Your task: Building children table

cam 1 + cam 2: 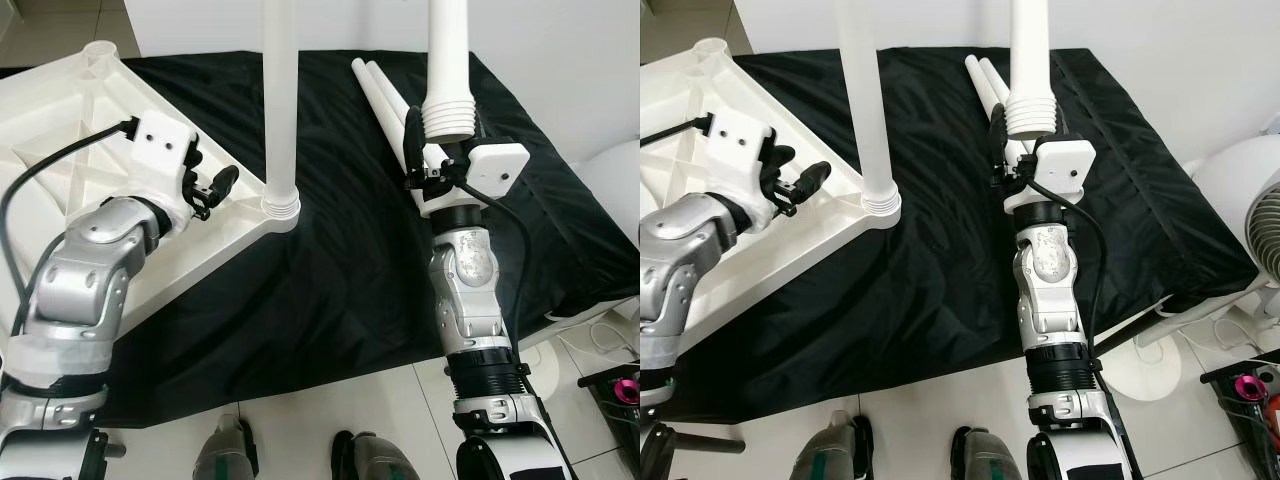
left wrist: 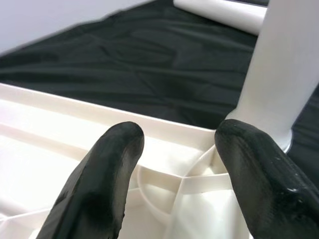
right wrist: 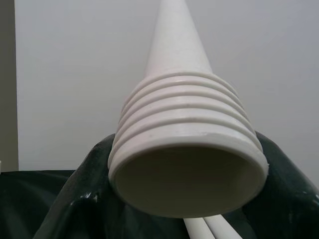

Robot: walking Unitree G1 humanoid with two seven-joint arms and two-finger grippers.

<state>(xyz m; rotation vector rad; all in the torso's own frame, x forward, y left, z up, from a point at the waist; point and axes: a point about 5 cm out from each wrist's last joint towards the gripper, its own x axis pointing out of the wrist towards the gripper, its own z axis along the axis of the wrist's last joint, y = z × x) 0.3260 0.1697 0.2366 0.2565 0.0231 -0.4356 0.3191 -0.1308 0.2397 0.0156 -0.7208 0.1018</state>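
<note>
The right end effector (image 1: 432,160) grips a white leg (image 1: 447,70) upright. The left end effector (image 1: 212,190) is open by the tabletop (image 1: 60,150), upside-down on the left. Next, screw it into a far corner socket, I think.

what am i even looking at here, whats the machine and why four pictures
This is a humanoid robot with two silver arms, putting together a child's table. Two pictures come from the stereo camera on its head, looking down; the other two come from cameras on its wrists, looking along the black fingers.

A black cloth covers the work surface. On it lies the white tabletop, upside down, with one leg already standing in a corner socket. Two spare legs lie further back.

The right gripper holds another leg upright by its threaded end. The left gripper hovers open over the tabletop's corner, beside the fitted leg.
</note>
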